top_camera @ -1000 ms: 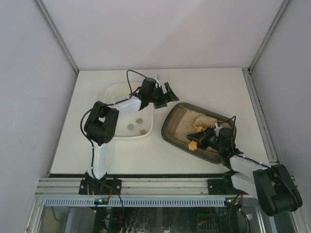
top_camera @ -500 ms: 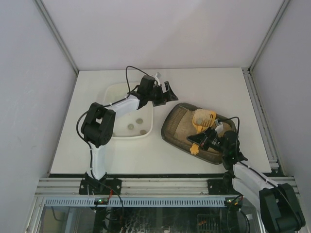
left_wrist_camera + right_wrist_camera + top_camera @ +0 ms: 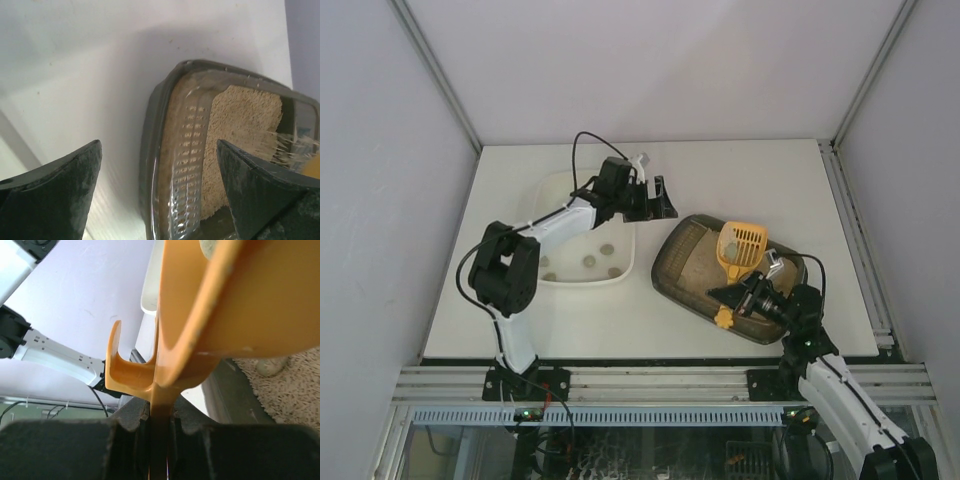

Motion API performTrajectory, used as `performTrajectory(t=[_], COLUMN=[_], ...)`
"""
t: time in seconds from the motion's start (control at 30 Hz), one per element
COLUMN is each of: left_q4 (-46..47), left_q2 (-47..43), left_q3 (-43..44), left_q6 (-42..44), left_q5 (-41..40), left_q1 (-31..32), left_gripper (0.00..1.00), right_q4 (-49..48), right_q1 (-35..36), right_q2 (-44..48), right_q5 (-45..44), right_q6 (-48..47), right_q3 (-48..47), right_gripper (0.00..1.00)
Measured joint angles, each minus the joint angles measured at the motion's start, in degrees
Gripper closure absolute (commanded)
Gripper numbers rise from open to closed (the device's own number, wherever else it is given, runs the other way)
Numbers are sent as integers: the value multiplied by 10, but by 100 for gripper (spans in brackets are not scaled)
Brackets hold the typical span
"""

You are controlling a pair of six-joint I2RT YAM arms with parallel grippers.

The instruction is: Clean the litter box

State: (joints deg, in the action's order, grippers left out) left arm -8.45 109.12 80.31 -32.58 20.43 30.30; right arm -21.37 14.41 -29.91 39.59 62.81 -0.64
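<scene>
Litter box: one dark brown-grey litter box (image 3: 666, 270) sits on the right half of the white tabletop (image 3: 770, 180). It is closer to the near edge than the far edge and is turned askew to both.
Litter: beige litter (image 3: 698, 262) covers part of the floor. The left wrist view shows a bare ribbed strip along one wall.
Scoop: one yellow slotted scoop (image 3: 741, 247) is raised over the box's far right part, with a pale lump (image 3: 729, 246) in its bowl.
Right tool: the right tool (image 3: 748, 297) is clamped tight on the scoop's handle, above the box's near rim.
Left tool: the left tool (image 3: 660, 198) has its jaws spread wide and grips nothing. It hangs over the gap between the tub and the litter box.
Tub: one white tub (image 3: 590, 281) stands just left of the litter box, left of the tabletop's centre, and the two do not touch.
In the tub: four small round lumps (image 3: 588, 262) are in plain sight. The left arm crosses over the tub and hides part of its floor.
In the way: the left arm's forearm and its looped black cable (image 3: 578, 150) are above the tub.
</scene>
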Motion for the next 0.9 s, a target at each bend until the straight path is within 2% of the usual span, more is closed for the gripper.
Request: performTrajectory(t=[0.13,0.27,0.37,0.53,0.67,0.77,0.9], left_q4=[-27,-52,-63,-82,-96,-109,-132], left_q2=[-24,-57,-82,-125,-152,-168,-184], left_q3=[-27,-47,-55,-75,-86,-87,-87], left_q6=[35,63,80,115,142,167,197], left_q5=[8,20,34,40,40,40,44], left_q1=[-3,-12,-27,-52,-54,-55,-68], left_gripper=[0,0,0,0,0,0,0], right_q4=[41,113,164,246,287,270,218], right_q1=[28,73,83,88,92,89,50], right_q2=[87,214,258,257,221,191,108], right_q5=[-1,-33,-55,-84,-100,-103,-31], right_q6=[-4,-37,-65,-115,-159,-165,-137], right_q3=[0,0,0,-1,-33,-39,-44], right_gripper=[100,100,100,100,100,100,100])
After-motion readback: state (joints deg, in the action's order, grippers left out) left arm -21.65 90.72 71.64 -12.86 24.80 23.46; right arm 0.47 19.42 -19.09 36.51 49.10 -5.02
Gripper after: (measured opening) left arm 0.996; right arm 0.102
